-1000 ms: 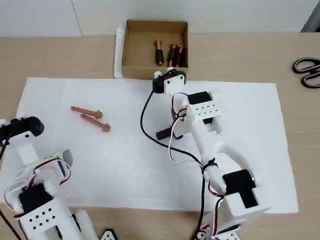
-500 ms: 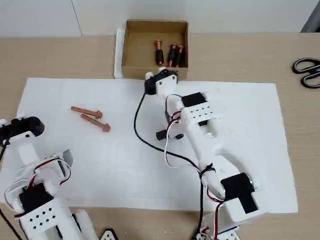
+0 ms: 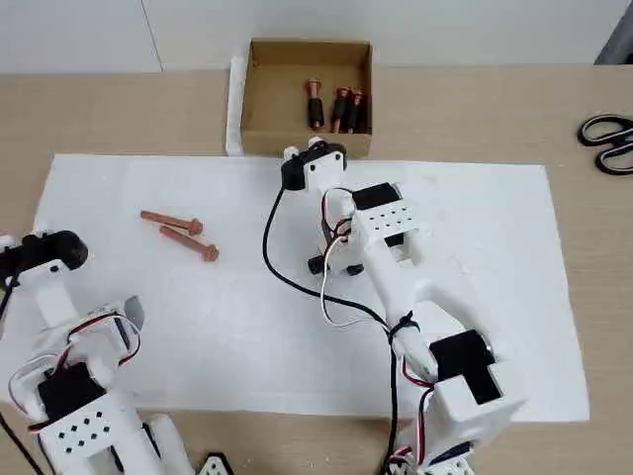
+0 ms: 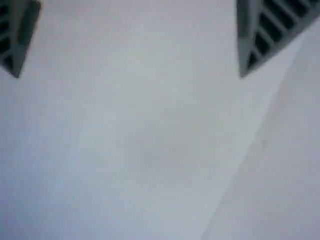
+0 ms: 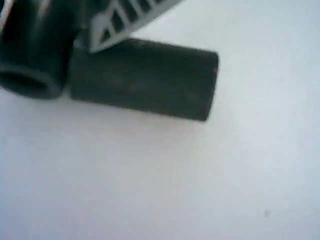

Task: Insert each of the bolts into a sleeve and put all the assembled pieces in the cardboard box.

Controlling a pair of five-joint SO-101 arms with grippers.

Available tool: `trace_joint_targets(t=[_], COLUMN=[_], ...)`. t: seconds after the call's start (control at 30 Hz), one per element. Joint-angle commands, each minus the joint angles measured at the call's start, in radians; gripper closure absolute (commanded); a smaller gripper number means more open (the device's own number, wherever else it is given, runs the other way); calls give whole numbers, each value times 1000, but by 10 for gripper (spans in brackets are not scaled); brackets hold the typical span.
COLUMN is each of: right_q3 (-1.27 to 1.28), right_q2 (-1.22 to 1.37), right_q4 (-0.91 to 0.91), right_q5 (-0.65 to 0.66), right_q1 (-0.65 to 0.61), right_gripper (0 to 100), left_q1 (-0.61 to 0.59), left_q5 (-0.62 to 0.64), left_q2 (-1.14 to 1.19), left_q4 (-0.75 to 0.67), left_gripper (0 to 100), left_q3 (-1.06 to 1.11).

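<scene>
A wooden table is seen from above, with a large white paper sheet spread across it. At the far edge of the sheet stands the open cardboard box. Inside it, three assembled pieces, each a copper-coloured bolt in a black sleeve, lie close together toward one side.

Two loose bolts lie on the paper, nearly parallel and just beside each other, well apart from the box and from both arms.

The right arm reaches from the near edge of the table to the middle of the sheet. The right gripper hangs low over the paper, a little in front of the box. Its wrist view shows a black sleeve lying on its side on the paper. A second sleeve is right next to it, its open end facing the camera. Whether this gripper is open or closed cannot be told.

The left arm is folded back at the near left corner. The left gripper has its fingers spread wide with nothing between them, above bare paper.

A pair of scissors lies on the table at the far right.
</scene>
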Motion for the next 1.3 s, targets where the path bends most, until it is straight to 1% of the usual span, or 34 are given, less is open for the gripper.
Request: trace_joint_targets(t=[0.0, 0.2, 0.5, 0.63, 0.7, 0.8, 1.17, 1.27], right_q3=[-6, -5, -3, -3, -8, -20, -48, -49], right_q2=[18, 18, 19, 62, 93, 114, 119, 119], right_q4=[-22, -28, -28, -30, -30, -30, 7, 27], right_q5=[11, 12, 31, 31, 31, 31, 31, 31], right_q1=[19, 67, 67, 67, 67, 67, 111, 111], right_gripper=[884, 884, 884, 886, 916, 994, 979, 921], left_q1=[0, 0, 0, 0, 0, 0, 0, 0], left_q5=[-5, -5, -5, -5, -5, -5, -5, -5], left_q2=[-6, -5, -5, -5, -5, -5, -3, -3], left_q4=[-23, -23, -23, -23, -23, -23, -23, -23], left_gripper=[742, 742, 742, 742, 742, 742, 742, 742], left_q3=[-2, -2, -2, -2, -2, -2, -1, -1])
